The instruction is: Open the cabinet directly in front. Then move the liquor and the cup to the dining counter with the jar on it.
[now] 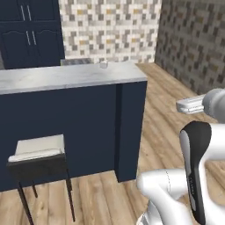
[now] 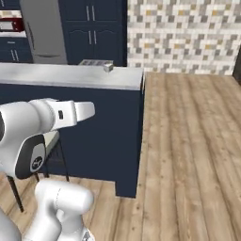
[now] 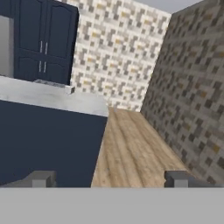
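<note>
The dining counter is a long marble top over a plain dark navy base, and it ends at a navy corner post. My gripper is open with nothing between its fingertips. It looks past the counter's end, along the wooden floor toward the tiled walls. The cabinet, the liquor, the cup and the jar are out of view.
A dark stool with a pale seat stands against the counter's base. A small pale object lies near the counter's far end. Tall navy cupboard doors and a grey fridge stand behind. Wooden floor stretches to the right.
</note>
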You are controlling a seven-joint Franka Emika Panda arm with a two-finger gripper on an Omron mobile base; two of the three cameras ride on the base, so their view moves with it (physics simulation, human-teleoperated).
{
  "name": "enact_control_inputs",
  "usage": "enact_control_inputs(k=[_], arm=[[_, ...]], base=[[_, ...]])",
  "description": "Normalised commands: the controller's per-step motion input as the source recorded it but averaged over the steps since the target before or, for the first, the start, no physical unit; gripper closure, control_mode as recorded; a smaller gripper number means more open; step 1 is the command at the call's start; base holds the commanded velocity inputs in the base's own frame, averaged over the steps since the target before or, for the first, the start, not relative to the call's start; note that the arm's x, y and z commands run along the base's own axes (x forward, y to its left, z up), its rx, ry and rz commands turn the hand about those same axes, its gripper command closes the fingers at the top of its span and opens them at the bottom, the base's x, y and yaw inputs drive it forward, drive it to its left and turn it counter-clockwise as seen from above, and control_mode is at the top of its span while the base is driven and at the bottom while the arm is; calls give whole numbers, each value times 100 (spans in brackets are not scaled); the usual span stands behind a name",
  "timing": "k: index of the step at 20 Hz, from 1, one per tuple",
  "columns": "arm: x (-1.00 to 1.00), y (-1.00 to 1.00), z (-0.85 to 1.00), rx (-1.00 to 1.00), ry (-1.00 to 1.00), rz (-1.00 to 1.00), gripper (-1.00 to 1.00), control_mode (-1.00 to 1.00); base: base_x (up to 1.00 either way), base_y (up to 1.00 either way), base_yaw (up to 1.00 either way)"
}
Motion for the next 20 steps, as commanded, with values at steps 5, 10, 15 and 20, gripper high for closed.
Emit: enact_control_inputs(k=[5,10,15,20], arm=[[0,0,0,0,0,0,-100,100],[0,0,0,0,0,0,-100,100],[0,0,0,0,0,0,-100,100],[0,0,0,0,0,0,-100,100]], base=[[72,-100,0],[95,-100,0],[100,-100,0],[100,-94,0]])
